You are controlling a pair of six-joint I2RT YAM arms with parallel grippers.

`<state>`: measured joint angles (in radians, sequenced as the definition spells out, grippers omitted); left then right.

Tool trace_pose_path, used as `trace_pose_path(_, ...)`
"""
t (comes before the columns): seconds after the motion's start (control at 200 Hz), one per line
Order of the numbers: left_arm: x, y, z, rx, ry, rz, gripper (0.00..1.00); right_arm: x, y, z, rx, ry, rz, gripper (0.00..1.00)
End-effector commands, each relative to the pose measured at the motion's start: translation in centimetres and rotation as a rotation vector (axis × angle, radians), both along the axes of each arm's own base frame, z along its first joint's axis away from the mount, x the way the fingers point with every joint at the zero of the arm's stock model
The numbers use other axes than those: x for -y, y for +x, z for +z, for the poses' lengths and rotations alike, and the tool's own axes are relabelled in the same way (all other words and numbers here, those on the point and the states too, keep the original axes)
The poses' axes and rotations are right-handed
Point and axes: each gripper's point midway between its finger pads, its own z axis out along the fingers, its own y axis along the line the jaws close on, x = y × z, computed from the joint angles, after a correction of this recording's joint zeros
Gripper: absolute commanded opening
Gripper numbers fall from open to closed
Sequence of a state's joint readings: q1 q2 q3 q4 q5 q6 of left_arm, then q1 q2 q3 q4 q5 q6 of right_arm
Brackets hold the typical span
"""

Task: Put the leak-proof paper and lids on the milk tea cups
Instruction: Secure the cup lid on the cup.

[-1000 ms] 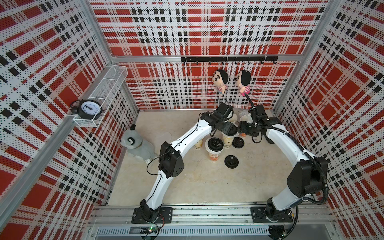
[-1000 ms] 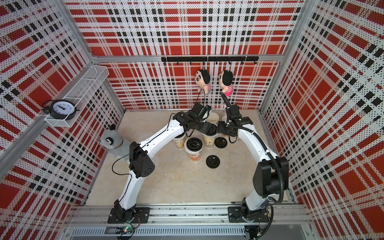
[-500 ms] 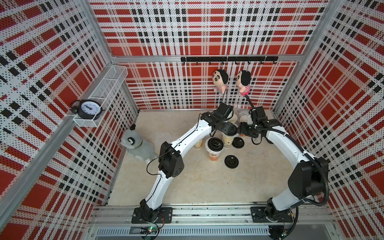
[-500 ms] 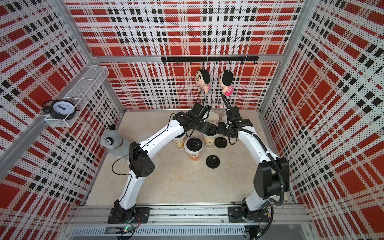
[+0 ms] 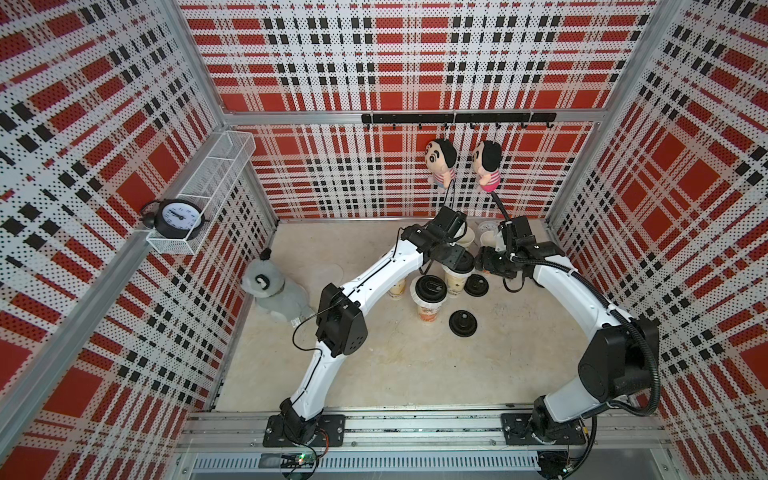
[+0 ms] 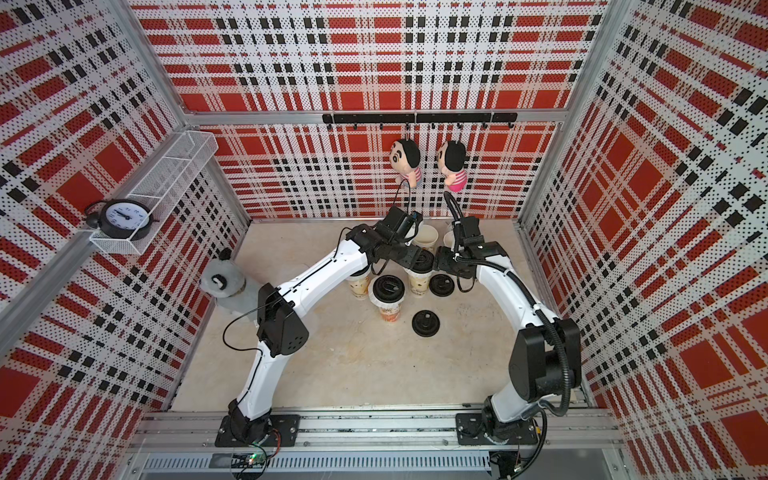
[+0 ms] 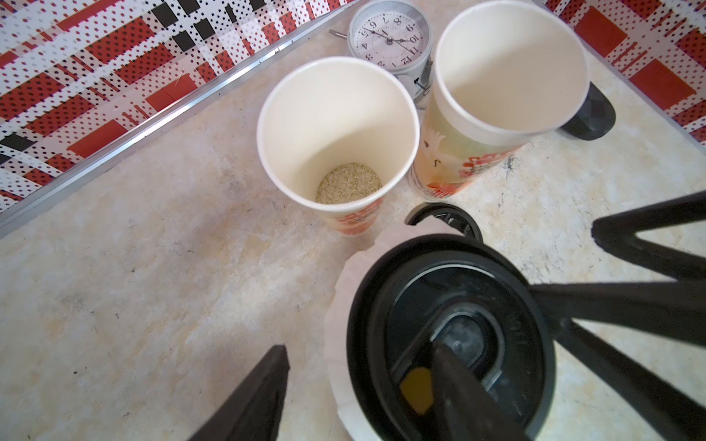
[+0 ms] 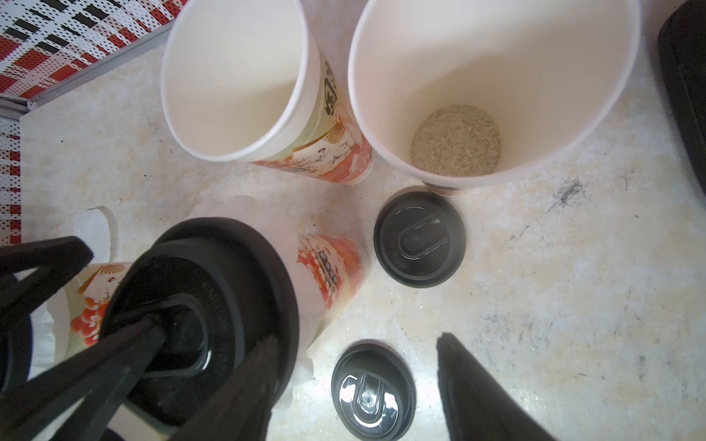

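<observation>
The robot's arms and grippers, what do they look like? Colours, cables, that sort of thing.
The left arm and right arm have glossy white rounded links with bulky black joint housings. A thin black cable loops beside the left; a ribbed black hose runs along the right. The left gripper and right gripper are all black, with slim open-frame triangular fingers. No markings are legible.

Cups (image 5: 429,309): five. Black lids (image 5: 462,323): at least four. Clocks (image 5: 178,214): two. Plush toys (image 5: 270,291): three.
</observation>
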<state>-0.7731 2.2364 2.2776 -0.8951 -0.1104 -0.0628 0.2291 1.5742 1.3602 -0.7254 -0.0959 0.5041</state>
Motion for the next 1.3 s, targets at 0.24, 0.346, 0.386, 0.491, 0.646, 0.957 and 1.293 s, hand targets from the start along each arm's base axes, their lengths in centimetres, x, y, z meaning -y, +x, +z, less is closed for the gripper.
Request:
trace_pose_path(0.24,-1.2,-1.0,-1.1,-0.031,0.059,0.001,0.62,0.4,-1.9,-2.7,-0.090,-0.041,-0.008,0.68)
trace_pose_path(0.346,-1.2,-1.1,-1.2,-0.033,0.060,0.000,0.62,0.8,-2.3,-3.6,-0.111,-0.056,-0.025,0.68)
trace_pose_path(0.386,-1.2,-1.2,-1.3,-0.034,0.063,0.000,0.62,0.9,-2.7,-4.2,-0.123,-0.059,-0.029,0.68)
trace_pose_path(0.491,-1.3,-1.3,-1.4,-0.037,0.063,0.001,0.62,1.1,-3.4,-5.6,-0.144,-0.059,-0.039,0.68)
trace_pose_path(0.646,-1.3,-1.4,-1.7,-0.040,0.069,0.001,0.61,1.4,-4.6,-7.4,-0.181,-0.061,-0.046,0.68)
trace_pose_path(0.957,-1.5,-1.4,-1.9,-0.040,0.074,0.005,0.61,1.8,-5.5,-8.6,-0.207,-0.078,-0.051,0.68)
trace_pose_path(1.293,-1.6,-1.4,-2.4,-0.046,0.081,0.008,0.61,0.9,-3.4,-3.7,-0.078,-0.035,-0.031,0.70)
